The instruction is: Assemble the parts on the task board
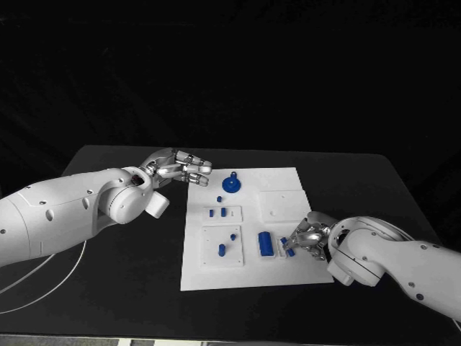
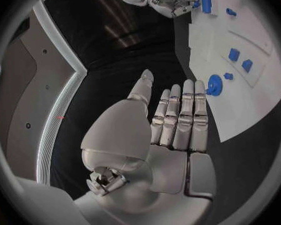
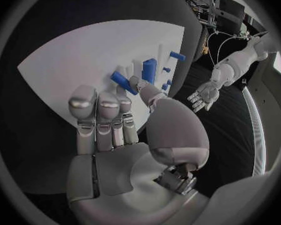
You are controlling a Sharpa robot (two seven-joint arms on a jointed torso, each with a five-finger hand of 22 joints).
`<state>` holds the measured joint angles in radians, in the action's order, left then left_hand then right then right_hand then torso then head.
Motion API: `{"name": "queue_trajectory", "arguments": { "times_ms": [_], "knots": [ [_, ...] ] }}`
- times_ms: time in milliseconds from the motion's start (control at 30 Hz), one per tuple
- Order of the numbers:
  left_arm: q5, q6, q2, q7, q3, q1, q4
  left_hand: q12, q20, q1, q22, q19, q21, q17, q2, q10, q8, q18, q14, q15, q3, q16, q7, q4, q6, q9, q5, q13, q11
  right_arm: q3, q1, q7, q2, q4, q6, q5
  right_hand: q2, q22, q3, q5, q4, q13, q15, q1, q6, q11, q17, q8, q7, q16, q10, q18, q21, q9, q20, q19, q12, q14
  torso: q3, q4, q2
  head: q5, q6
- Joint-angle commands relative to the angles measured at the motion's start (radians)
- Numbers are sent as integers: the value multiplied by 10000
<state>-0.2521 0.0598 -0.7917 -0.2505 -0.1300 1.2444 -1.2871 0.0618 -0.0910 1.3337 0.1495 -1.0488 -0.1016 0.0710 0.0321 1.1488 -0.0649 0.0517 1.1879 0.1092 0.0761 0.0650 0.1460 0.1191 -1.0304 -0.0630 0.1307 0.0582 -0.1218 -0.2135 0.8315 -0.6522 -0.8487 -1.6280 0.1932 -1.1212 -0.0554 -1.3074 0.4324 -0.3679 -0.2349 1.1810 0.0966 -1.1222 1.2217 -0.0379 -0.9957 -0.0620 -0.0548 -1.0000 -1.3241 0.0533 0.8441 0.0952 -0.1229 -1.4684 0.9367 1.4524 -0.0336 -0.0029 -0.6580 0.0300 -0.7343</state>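
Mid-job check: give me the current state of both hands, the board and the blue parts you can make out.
left hand: open, fingers extended, holding nothing, at the task board's far left corner.
right hand: fingers on a small blue part at the board's near right; a firm grip cannot be confirmed.
task board: flat on the table.
round blue part: on the board, untouched.
long blue block: on the board, free.

White glossy arm shells, dark screw holes; silver segmented fingers (image 2: pixel 178 116); white cable beside left arm (image 1: pixel 44 220).
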Motion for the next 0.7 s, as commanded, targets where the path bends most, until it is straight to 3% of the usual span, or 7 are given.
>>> {"name": "queue_trajectory", "arguments": {
  "times_ms": [33, 400, 500, 700],
  "knots": [
    [-34, -160, 11, -13, 7, 4, -33, -5, -53, -4, -15, 39, -26, 1, -76, -66, 13, -61, -30, 35, 9, -14, -16, -74, 77, 3, -49, 4, -25, 2, 19, -102, 58, 34, -439, 33, 14, -993, -111, 54, 18, -10, 62, -44, 80, -66, 1, -21, 23, 39, -57, 34, -81, 56, -16, -401, -52, -17, 6, 0, -2, 0, -5],
    [-57, -222, 7, 87, 7, 5, -49, -5, -68, -23, -30, 61, -13, -1, -105, -105, 13, -62, -73, 51, 8, -15, -7, -121, 103, 3, -61, 5, -40, 59, 101, -342, 296, 204, -896, -195, 36, -989, -651, 285, 233, -46, 65, -73, 98, -78, -7, -18, 73, 52, -42, 15, -156, 51, -18, -407, -75, -14, -1, 9, -3, 40, -24],
    [-65, -234, 4, 112, 7, 6, -52, -4, -73, -27, -35, 67, -9, -1, -108, -109, 12, -61, -87, 56, 4, -17, -4, -137, 110, 2, -61, 5, -41, 84, 141, -382, 366, 274, -913, -293, 24, -991, -795, 787, 387, -55, 64, -48, 136, -85, -6, -19, 115, 58, -57, 10, -159, 47, -19, -413, -73, -11, 3, 3, 0, 53, -17],
    [-79, -265, -4, 153, 7, 6, -64, -6, -82, -46, -43, 78, 0, -1, -125, -135, 15, -60, -108, 65, 3, -18, 5, -173, 129, 3, -65, 5, -53, 132, 213, -437, 473, 424, -1008, -440, -95, -997, -894, 923, 892, -71, 81, 68, 200, -112, -26, -16, 179, 47, -106, -12, -164, 20, -35, -428, -58, -4, 0, 5, -5, 72, -7]
  ]
}}
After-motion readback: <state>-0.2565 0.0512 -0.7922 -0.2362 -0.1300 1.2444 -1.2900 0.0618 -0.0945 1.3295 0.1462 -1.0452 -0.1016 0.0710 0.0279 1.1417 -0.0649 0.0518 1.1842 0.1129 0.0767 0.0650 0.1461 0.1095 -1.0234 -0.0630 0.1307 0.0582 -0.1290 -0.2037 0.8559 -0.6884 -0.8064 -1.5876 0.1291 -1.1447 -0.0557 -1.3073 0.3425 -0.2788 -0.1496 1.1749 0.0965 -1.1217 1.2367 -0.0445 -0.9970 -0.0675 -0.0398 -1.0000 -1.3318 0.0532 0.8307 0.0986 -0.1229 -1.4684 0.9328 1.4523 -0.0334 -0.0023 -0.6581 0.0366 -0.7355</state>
